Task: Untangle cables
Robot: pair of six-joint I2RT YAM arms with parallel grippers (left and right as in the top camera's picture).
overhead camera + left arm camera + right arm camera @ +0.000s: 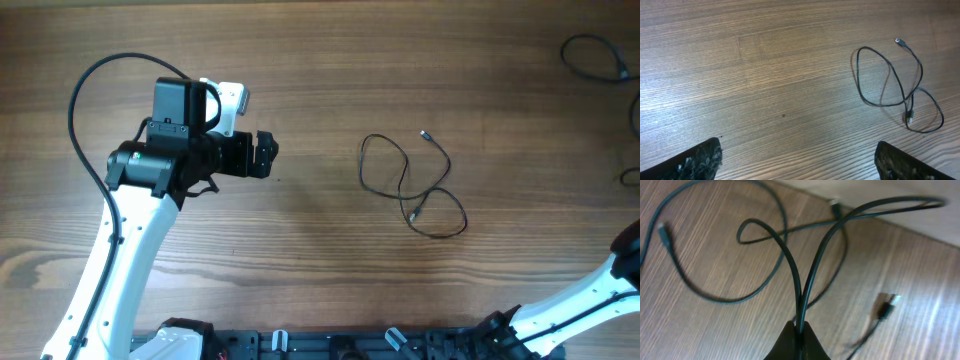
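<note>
One thin black cable (408,205) lies in loose loops at mid-table. In the left wrist view the same cable (910,112) sits at the right, with its small plug (898,41) at the top. My left gripper (266,153) hovers well to the left of it, open and empty (799,152). My right gripper (799,328) is shut on another black cable (800,292), and two strands rise from its jaws. More cable (715,298) lies on the wood below it, with a plug end (888,307) at the right. The overhead view does not show the right gripper.
A further cable loop (572,42) lies at the far right corner of the wooden table (300,60). The right arm (590,295) comes in from the lower right. The left arm's own thick black cable (85,85) arches at the left.
</note>
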